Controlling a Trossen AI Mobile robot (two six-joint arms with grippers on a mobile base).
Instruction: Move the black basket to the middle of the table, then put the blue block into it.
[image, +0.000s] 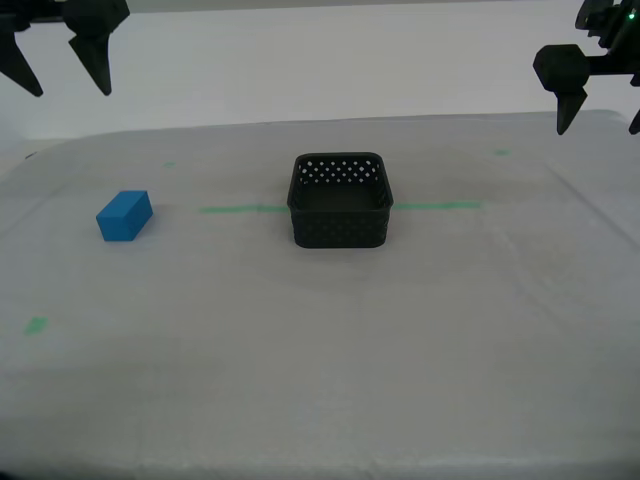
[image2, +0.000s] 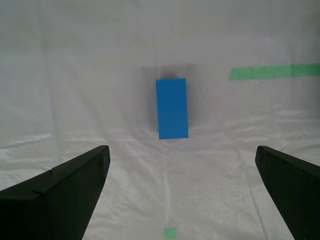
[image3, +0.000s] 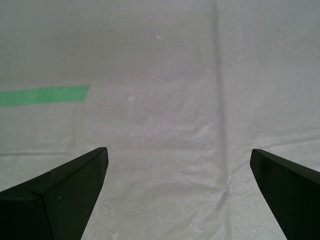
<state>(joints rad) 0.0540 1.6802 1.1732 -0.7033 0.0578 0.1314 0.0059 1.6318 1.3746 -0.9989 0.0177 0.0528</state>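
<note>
From where I stand, the nearest stretch of the table (image: 330, 400) is plain grey-white cloth, creased in places, with one small green tape bit (image: 36, 325) toward the exterior view's left.

Further back lies the blue block (image: 124, 216), resting flat on the cloth at the exterior view's left, well apart from everything else. The second wrist view looks straight down on it, so the arm at the exterior view's upper left is the second one. My second gripper (image: 58, 58) hangs high above the block with its two dark fingers spread wide and nothing between them; in its own view the block (image2: 172, 108) sits beyond the fingertips (image2: 70, 185), clear of both.

Level with the block, in the middle of the table, stands the black basket (image: 340, 202), upright and empty, its perforated walls showing rows of small holes. It sits right on the long green tape line (image: 240, 209), which runs out from either side of it.

At the exterior view's upper right, my first gripper (image: 598, 112) hovers above the far edge of the cloth, well away from the basket. Its fingers (image3: 60, 195) are likewise parted and hold nothing; below them its camera sees only bare cloth and one end of the green tape (image3: 44, 95).
</note>
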